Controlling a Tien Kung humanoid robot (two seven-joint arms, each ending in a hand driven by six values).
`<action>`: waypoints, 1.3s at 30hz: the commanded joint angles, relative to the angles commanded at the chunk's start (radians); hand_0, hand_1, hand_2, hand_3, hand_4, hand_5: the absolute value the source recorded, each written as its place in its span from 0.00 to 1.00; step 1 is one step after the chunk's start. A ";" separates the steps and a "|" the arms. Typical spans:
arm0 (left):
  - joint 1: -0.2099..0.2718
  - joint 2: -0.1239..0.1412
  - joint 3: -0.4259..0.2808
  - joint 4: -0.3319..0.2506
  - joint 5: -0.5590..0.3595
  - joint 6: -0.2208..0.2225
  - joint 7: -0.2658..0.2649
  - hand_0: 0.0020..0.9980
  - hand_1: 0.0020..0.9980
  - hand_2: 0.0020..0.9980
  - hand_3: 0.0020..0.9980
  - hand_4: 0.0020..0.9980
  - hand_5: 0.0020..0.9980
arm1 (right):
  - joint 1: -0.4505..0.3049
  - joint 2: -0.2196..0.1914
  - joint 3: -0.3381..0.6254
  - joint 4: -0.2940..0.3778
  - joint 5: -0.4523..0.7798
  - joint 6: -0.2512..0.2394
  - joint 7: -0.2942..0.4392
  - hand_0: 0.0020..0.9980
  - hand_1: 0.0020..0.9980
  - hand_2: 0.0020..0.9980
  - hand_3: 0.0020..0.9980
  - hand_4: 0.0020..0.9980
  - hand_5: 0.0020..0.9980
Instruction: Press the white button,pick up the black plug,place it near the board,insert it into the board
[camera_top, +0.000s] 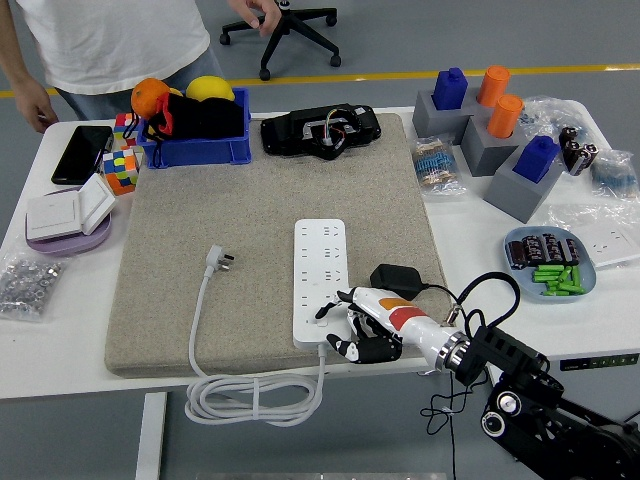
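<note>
Right robot hand — index finger stretched out — over the white power strip's near end, black plug beside.

No text, label, brand, number or sign can be read anywhere in the head view. The power strip shows rows of socket holes, with no legible marking. The phone has a dark, blank screen. The cubes carry coloured squares only. The wall switches are plain white. The batteries in the blue tray are too small to make out any print. The person's white shirt shows no lettering.
</note>
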 joint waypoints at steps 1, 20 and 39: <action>0.000 0.000 -0.001 0.000 0.001 0.000 0.000 0.47 0.50 0.50 0.59 0.57 0.27 | 0.001 0.000 -0.002 -0.002 0.000 -0.002 0.001 0.00 0.00 0.15 0.62 0.63 0.22; 0.001 0.000 0.003 0.000 -0.001 -0.001 0.000 0.47 0.50 0.50 0.59 0.57 0.27 | 0.015 -0.004 -0.028 -0.039 -0.051 -0.029 0.009 0.00 0.00 0.15 0.62 0.60 0.20; 0.001 0.000 0.004 0.000 -0.002 -0.001 0.001 0.47 0.50 0.50 0.59 0.57 0.27 | 0.027 -0.015 -0.061 -0.053 -0.061 -0.029 0.007 0.00 0.00 0.15 0.62 0.57 0.16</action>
